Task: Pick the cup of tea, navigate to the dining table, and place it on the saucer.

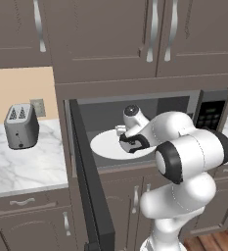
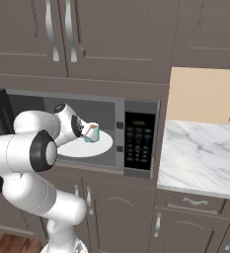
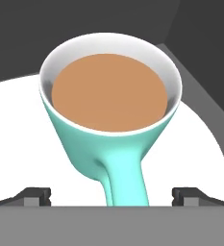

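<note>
The cup of tea [image 3: 111, 96] is a teal mug with a white inside and brown liquid. It stands on the white round turntable plate [image 3: 17, 125] inside the open microwave. Its handle [image 3: 125, 178] points straight at me. My gripper [image 3: 112, 197] is open, with one fingertip far out on each side of the handle and neither touching it. In the right base view the cup [image 2: 92, 132] sits just beyond my gripper [image 2: 85, 129], which reaches into the microwave cavity. The left base view has my hand [image 1: 121, 131] over the plate [image 1: 103, 147]. The dining table and the saucer are out of view.
The microwave door [image 1: 88, 181] hangs open to the left of my arm. The dark cavity walls close in around my hand, and the control panel [image 2: 138, 143] is at its right. A toaster [image 1: 21, 126] stands on the left marble counter, and another counter [image 2: 200, 158] lies to the right.
</note>
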